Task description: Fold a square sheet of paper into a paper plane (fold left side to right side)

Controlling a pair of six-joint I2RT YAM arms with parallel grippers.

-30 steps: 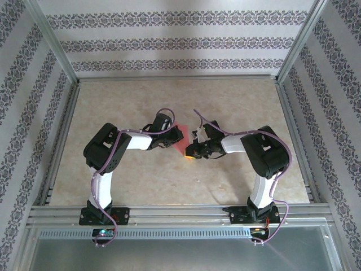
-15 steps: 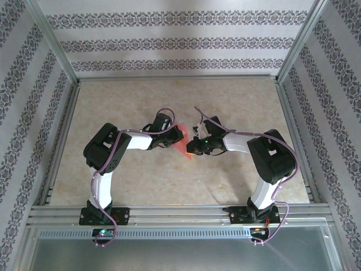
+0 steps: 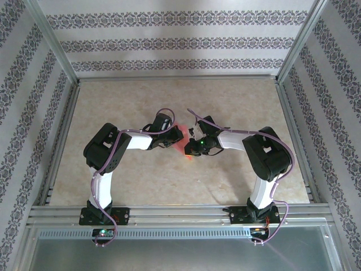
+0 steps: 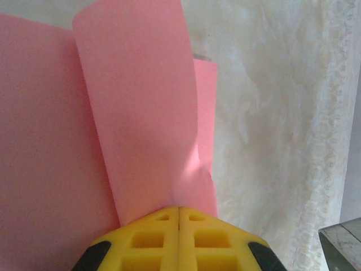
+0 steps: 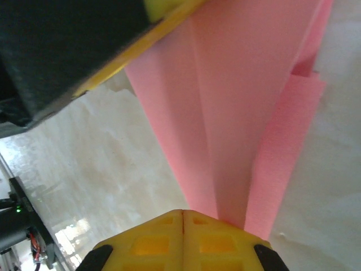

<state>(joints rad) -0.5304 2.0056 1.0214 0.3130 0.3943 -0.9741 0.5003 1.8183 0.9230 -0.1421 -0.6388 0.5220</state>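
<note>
From their bases at the near edge of the worktop [image 3: 141, 186], both arms reach inward and meet over its middle. The left gripper [image 3: 174, 139] comes in from the left side. Its yellow fingers [image 4: 152, 228] are pressed flat together on a raised flap of the salmon-pink sheet of paper [image 3: 181, 133], which runs straight into their tips. The right gripper [image 3: 190, 151] faces it from the right, just beside it. Its fingers [image 5: 158, 231] are likewise closed tight, their tips right at a long folded ridge of the same sheet. The paper is partly folded. From the left wrist, one layer lies flat on the marbled surface and a curled flap stands up from it. From the right wrist, several overlapping layers fan away from the tips. Behind the grippers, the far edge of the worktop meets a wall [image 3: 180, 42] of striped, patterned wallpaper.
</note>
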